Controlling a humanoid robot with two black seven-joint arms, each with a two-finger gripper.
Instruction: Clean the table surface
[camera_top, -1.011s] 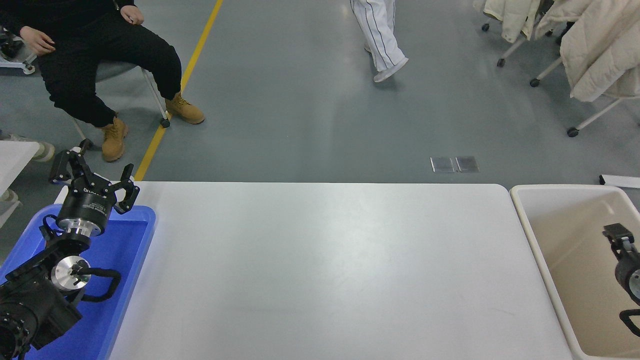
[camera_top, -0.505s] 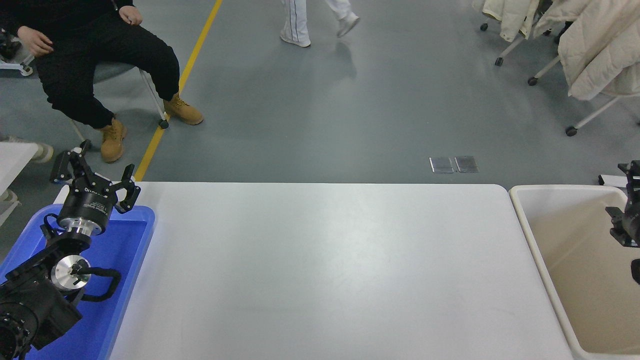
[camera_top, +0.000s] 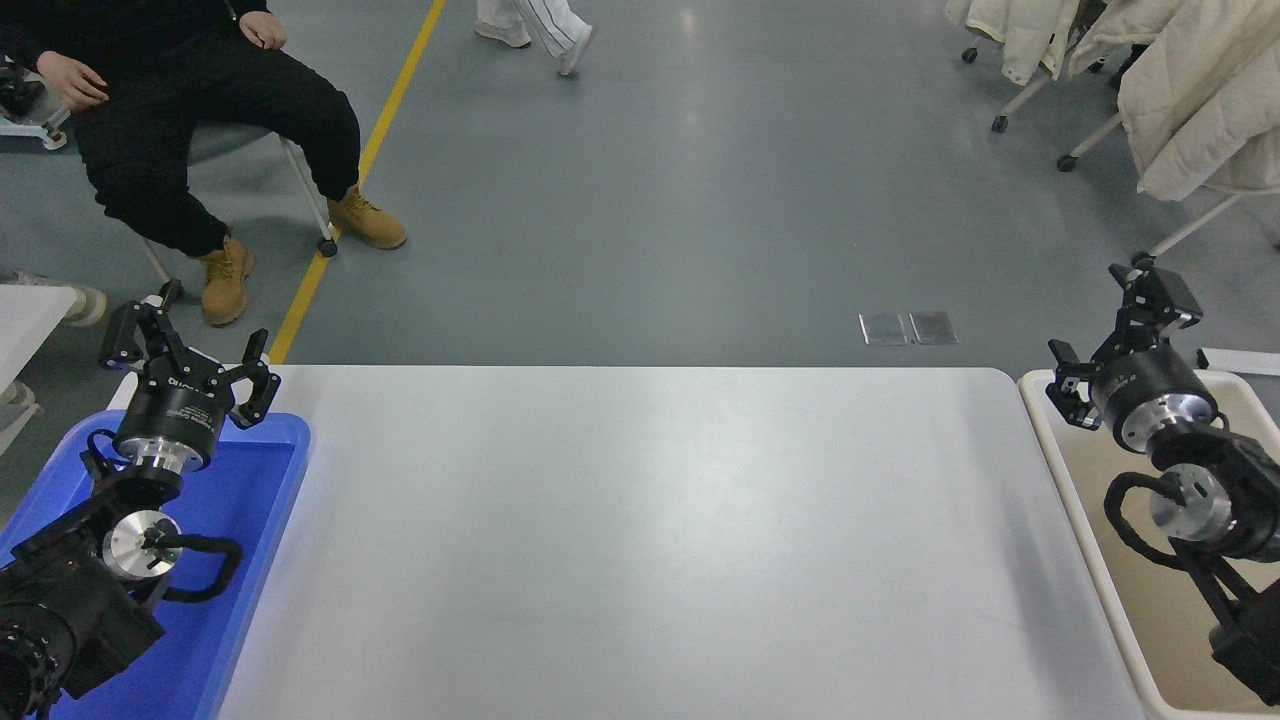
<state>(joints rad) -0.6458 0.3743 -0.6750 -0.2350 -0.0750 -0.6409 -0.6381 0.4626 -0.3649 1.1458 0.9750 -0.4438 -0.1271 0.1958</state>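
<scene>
Over the beige bin (camera_top: 1065, 455), the right gripper (camera_top: 1115, 330) points away, fingers spread.

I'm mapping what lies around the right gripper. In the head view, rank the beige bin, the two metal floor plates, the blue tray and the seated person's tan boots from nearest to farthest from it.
From the right gripper:
1. Beige bin, right below it at the table's right end.
2. Metal floor plates, on the floor to its left.
3. Tan boots, far left, beyond the table.
4. Blue tray, at the table's left end, under the parked left gripper.
</scene>
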